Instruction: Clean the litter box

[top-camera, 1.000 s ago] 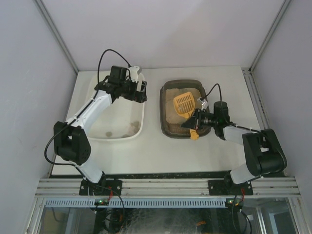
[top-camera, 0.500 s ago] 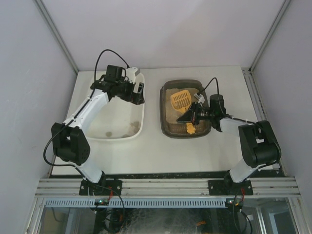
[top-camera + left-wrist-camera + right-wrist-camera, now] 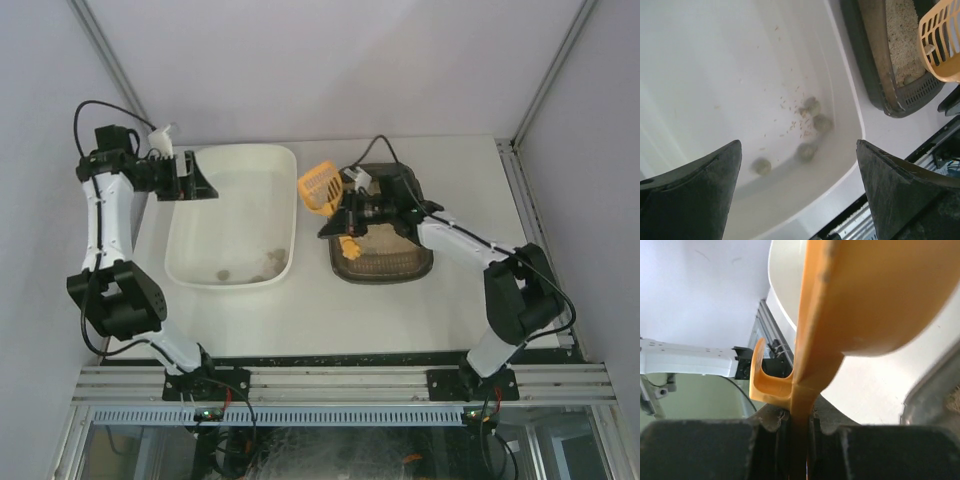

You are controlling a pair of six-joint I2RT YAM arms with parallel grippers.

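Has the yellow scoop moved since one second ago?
Yes. The scoop has moved left, from above the litter box to past its left rim, toward the white tub.

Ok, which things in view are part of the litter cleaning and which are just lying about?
In the job: litter box, yellow scoop held in the right gripper, white tub with the clumps.
Just there: left gripper, open and empty by the tub; metal rail at the near edge.

the white tub (image 3: 715,60) is smooth, glossy plastic; the litter box (image 3: 856,50) is matt dark plastic (its litter (image 3: 900,40) looks grainy); the scoop (image 3: 880,295) is smooth plastic.
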